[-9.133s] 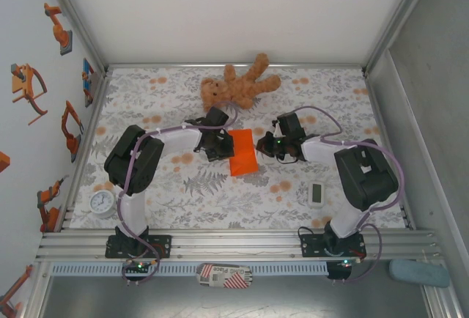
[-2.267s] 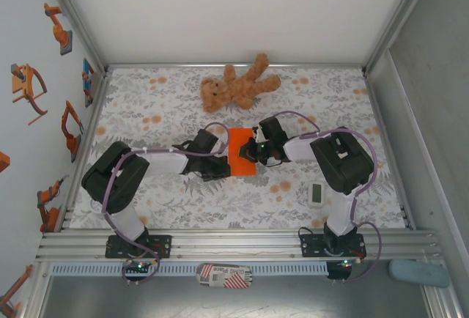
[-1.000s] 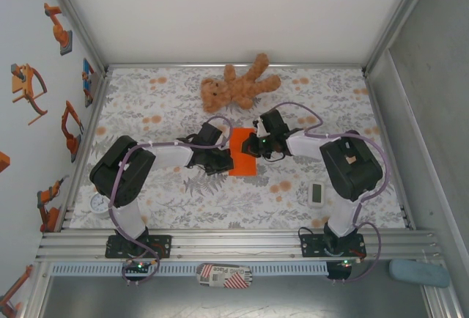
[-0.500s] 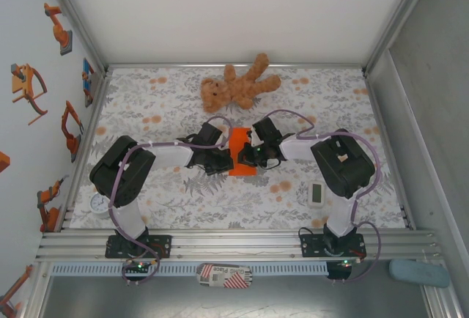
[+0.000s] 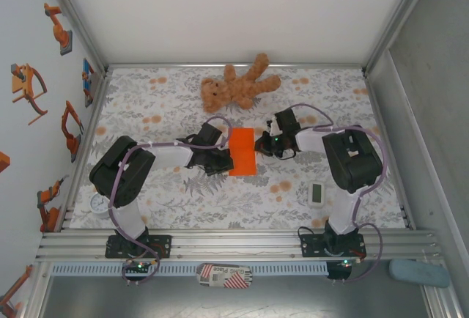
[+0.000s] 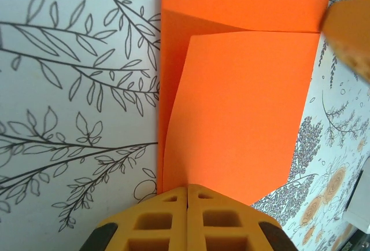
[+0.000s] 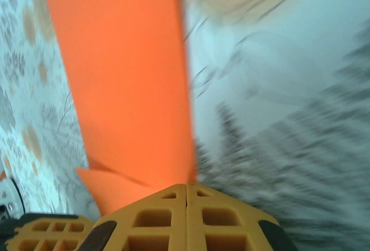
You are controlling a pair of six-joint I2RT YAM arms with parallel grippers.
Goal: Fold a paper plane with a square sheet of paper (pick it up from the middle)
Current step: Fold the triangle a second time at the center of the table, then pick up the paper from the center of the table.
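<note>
The square sheet of paper (image 5: pixel 242 152) lay mid-counter (image 5: pixel 161 102) as a narrow doubled strip, near the teddy bear (image 5: pixel 234 87). The left fingers (image 6: pixel 180 199) were pressed together at its left edge and the right fingers (image 7: pixel 180 196) were likewise closed at its right edge. Nothing was visibly pinched by either pair. The top layer sat slightly skewed over the lower one. This looked like crease-setting. It would go best with the edges squared first, then one closed tip pinning the strip while the other stroked along the fold lightly, so the thin paper neither slid nor buckled.
</note>
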